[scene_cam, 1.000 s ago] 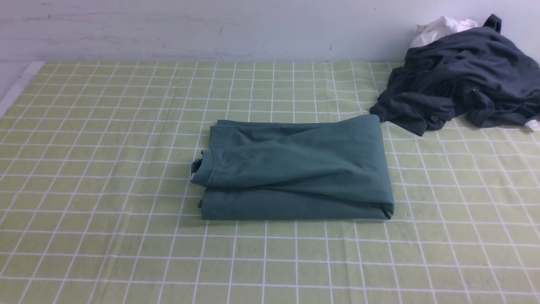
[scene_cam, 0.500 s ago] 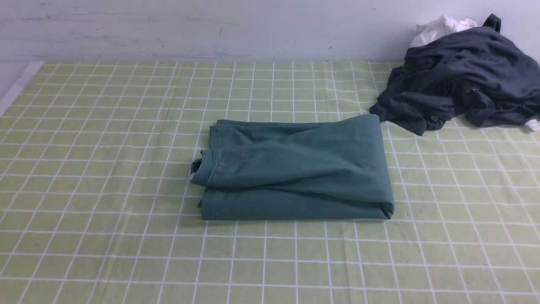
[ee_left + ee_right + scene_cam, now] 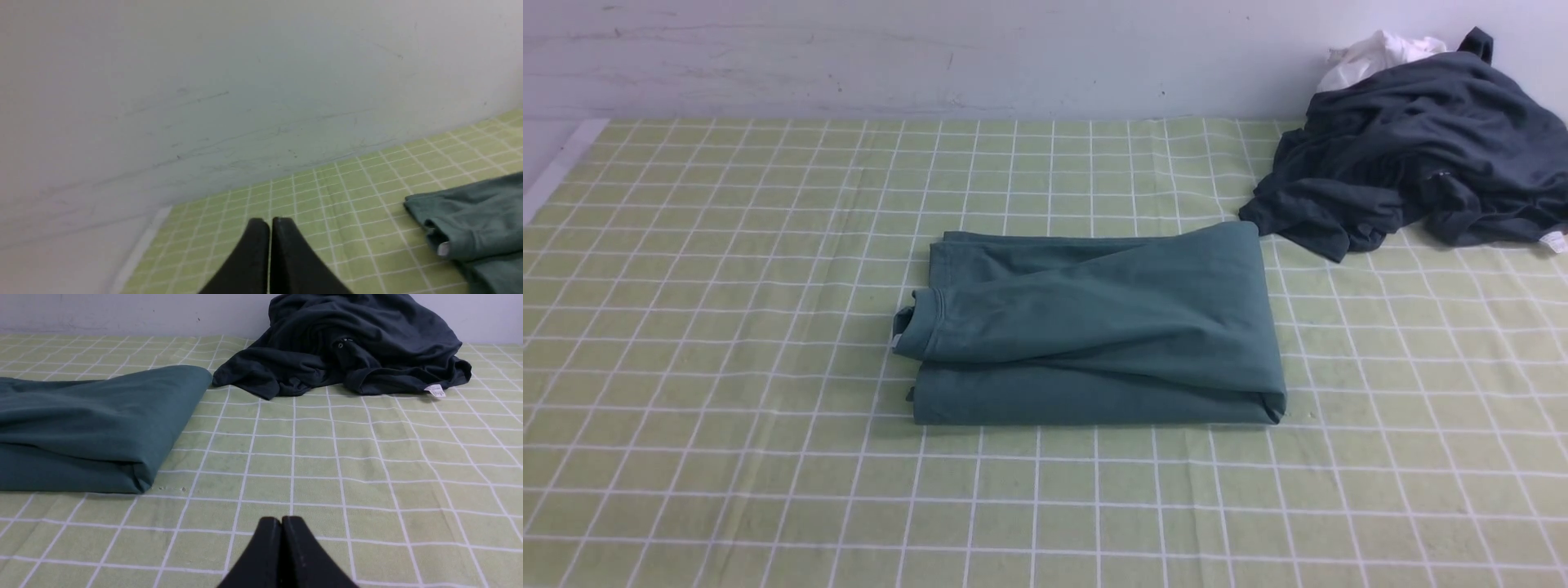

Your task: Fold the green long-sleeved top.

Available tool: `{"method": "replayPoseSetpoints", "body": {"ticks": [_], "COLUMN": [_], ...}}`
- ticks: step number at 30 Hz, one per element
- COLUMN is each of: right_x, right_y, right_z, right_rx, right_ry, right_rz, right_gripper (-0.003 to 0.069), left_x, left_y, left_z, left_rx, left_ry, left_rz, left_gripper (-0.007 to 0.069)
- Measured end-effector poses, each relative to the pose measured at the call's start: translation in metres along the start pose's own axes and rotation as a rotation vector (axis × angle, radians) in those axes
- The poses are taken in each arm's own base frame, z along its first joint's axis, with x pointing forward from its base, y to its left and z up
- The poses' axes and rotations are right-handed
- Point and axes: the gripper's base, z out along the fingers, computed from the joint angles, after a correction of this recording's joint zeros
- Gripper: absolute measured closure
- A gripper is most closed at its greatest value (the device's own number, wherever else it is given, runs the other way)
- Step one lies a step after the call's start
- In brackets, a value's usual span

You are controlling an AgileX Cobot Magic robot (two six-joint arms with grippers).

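The green long-sleeved top (image 3: pixel 1094 327) lies folded into a tidy rectangle in the middle of the checked tabletop (image 3: pixel 727 245), ribbed neck poking out on the robot's left side. Both arms are off it: the left tool (image 3: pixel 269 222) has its jaws pressed together, empty, raised on the near side of the table, and the right tool (image 3: pixel 281 520) is likewise closed on nothing. At far right a dark grey garment (image 3: pixel 1413 155) sits heaped against a white cloth (image 3: pixel 1372 53).
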Motion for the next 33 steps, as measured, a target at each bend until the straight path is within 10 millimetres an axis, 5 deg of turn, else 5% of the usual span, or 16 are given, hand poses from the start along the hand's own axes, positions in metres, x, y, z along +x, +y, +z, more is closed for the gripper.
{"method": "replayPoseSetpoints", "body": {"ticks": [5, 11, 33], "right_x": [0.000, 0.000, 0.000], "right_y": [0.000, 0.000, 0.000], "right_z": [0.000, 0.000, 0.000], "right_rx": [-0.001, -0.002, -0.002], "right_ry": [0.001, 0.002, 0.002], "right_rz": [0.005, 0.006, 0.006], "right_gripper": [0.0671, 0.0671, 0.0671], "left_x": [0.030, 0.060, 0.062], "left_y": [-0.004, -0.010, -0.012], "left_z": [0.003, -0.002, -0.003], "left_rx": [-0.036, 0.009, 0.023], "left_ry": [0.035, 0.367, 0.391], "left_rz": [-0.066, -0.117, -0.140], "left_gripper": [0.0629, 0.0629, 0.0629]}}
